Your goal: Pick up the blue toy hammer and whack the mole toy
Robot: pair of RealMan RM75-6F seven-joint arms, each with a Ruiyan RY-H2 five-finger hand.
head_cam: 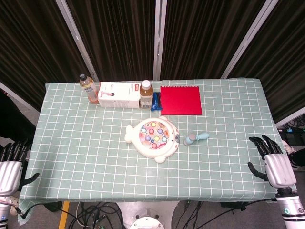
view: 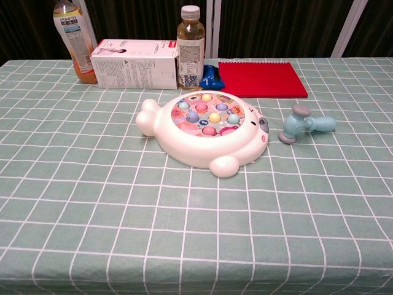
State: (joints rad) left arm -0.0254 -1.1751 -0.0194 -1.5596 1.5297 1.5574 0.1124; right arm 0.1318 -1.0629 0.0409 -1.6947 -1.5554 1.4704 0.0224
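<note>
The blue toy hammer (head_cam: 195, 138) (view: 304, 125) lies flat on the checked cloth, just right of the mole toy. That mole toy (head_cam: 153, 138) (view: 206, 129), a cream round game with coloured pegs on top, sits at the table's middle. My right hand (head_cam: 274, 162) hovers open at the table's near right edge, well right of the hammer, fingers spread. At the near left corner my left hand (head_cam: 12, 164) is also open and holds nothing. Neither hand shows in the chest view.
Along the far side stand an orange-drink bottle (head_cam: 88, 88), a white carton (head_cam: 119, 95), a second bottle (head_cam: 146, 94), a small blue object (head_cam: 155, 102) and a red notebook (head_cam: 180, 100). The green checked table (head_cam: 95, 157) reaches under my right fingers and left thumb.
</note>
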